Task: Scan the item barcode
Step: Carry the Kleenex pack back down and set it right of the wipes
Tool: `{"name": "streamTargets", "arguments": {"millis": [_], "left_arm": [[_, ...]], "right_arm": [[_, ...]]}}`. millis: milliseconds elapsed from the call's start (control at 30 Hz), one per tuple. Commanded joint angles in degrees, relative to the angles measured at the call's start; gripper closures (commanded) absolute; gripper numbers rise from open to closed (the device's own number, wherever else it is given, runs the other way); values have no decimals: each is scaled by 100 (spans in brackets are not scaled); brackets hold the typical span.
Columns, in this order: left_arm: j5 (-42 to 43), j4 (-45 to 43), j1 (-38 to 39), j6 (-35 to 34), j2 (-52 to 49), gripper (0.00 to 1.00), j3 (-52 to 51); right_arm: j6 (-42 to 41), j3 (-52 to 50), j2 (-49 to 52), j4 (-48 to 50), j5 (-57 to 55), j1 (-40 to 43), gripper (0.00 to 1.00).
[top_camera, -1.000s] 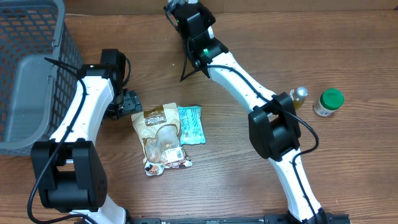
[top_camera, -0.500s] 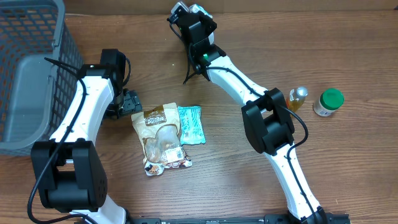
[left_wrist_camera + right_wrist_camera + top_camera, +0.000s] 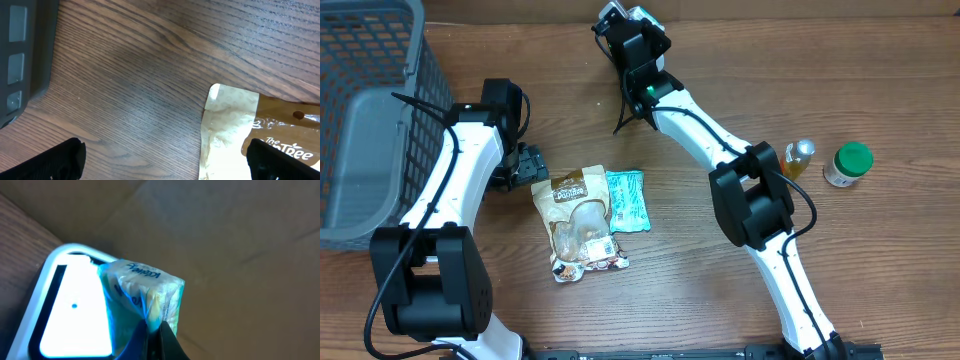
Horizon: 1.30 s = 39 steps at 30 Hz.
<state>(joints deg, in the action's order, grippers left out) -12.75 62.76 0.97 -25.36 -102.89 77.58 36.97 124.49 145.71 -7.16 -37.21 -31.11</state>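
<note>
Scanning is in hand — overhead, the right gripper [image 3: 625, 28] hangs at the white-framed glowing scanner window [image 3: 75, 315]. Left wrist: the left gripper [image 3: 167, 162] gapes empty, well away from it. Right wrist: jaws pinched on the blue-and-white plastic tissue packet [image 3: 142, 287] just beside it — next, probably move it away and set it down on the table.

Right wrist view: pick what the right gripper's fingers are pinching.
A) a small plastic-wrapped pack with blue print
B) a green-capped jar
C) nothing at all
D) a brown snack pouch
A: the right gripper is shut on the edge of the small wrapped pack, which it holds up beside the white-framed scanner window.
</note>
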Motion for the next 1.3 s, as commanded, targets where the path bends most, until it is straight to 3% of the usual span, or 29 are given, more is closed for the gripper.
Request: {"name": "streamTargets", "arguments": {"millis": [0, 300, 500, 800, 1000, 1267], "left_arm": [[-118, -7, -20, -39, -61, 1, 2], [-116, -7, -20, -39, -61, 0, 2], [-116, -7, -20, -39, -61, 0, 2], [-116, -7, -20, -39, -61, 1, 2], [-116, -7, -20, -39, -61, 0, 2], [-116, -7, -20, -39, -61, 0, 2]], "right_arm": [[-850, 42, -848, -361, -122, 11, 96], [-3209, 42, -2109, -3117, 835, 39, 96], [-4839, 42, -2413, -5147, 1593, 109, 96], [-5847, -262, -2406, -7337, 3222, 391, 96], [-6275, -1060, -2406, -7825, 3226, 535, 96], [-6328, -2391, -2406, -7460, 3202, 625, 96]]}}
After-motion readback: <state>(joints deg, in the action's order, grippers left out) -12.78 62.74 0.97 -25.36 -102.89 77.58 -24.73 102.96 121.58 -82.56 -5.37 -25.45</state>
